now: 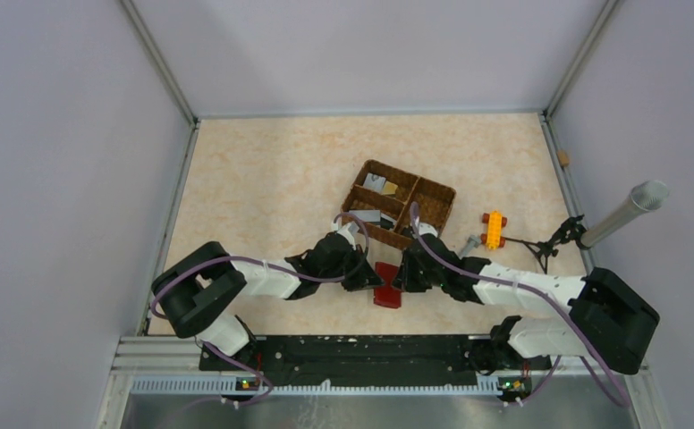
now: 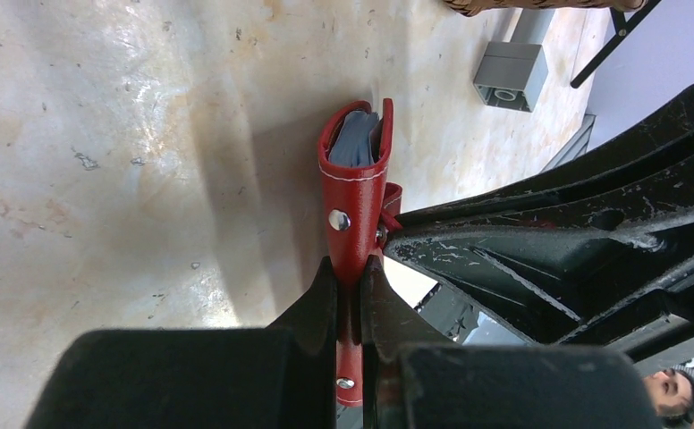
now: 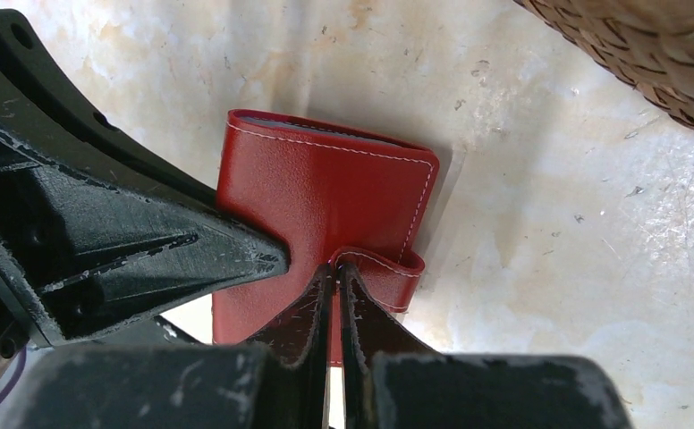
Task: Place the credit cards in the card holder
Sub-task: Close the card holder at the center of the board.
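My left gripper (image 2: 351,273) is clamped on the dark red card holder (image 2: 354,192). Both fingers press against a thin red flap that runs down between them, and a metal snap stud (image 2: 339,219) sits just past my fingertips. From this wrist I look at the holder edge-on. It is folded nearly shut, with a narrow gap at its far end where the edge of a grey card (image 2: 358,143) shows inside. My right gripper (image 3: 334,273) is pinched tight from the other side, and a sliver of red leather shows between its fingers right where the snap tab (image 3: 384,268) curls over. From this wrist the holder's stitched outer face is turned toward me, and the tip of my left gripper touches it beside my own fingers. In the overhead view the holder hangs or rests between my two grippers, close to the near edge of the table (image 1: 263,197) and just in front of the brown wicker basket (image 1: 442,189). I cannot tell whether it touches the tabletop. More credit cards (image 1: 375,181) lie in the basket. A grey one and a gold-tan one are in a far compartment, and a pale one (image 1: 368,215) is in the compartment nearest my left wrist. To the right of the basket lie a yellow toy car (image 1: 494,229) and a small grey bolt-shaped piece, both well apart from the holder. A grey cylinder on a black stand (image 1: 634,207) leans at the table's right edge.
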Robot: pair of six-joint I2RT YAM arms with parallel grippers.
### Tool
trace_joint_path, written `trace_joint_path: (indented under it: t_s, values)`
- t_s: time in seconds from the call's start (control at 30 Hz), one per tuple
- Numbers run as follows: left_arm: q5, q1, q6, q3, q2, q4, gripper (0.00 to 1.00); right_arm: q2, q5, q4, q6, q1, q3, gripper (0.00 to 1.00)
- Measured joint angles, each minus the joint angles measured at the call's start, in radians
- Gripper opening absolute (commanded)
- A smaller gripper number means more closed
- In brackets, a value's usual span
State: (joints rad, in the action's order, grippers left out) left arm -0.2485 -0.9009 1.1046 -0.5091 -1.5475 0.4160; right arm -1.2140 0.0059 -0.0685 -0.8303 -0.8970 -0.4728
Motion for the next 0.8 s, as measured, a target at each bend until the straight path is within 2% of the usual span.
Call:
trace_joint_path:
  t_s: [0.7, 0.8]
  values:
    - [0.007, 0.002, 0.0, -0.002, -0.002, -0.015, 0.0, -0.156, 0.1, -0.214, 0.039, -0.064, -0.194, 0.0]
    - [0.007, 0.003, 0.0, -0.002, -0.002, -0.014, 0.0, -0.161, 0.102, -0.235, 0.046, -0.065, -0.211, 0.14]
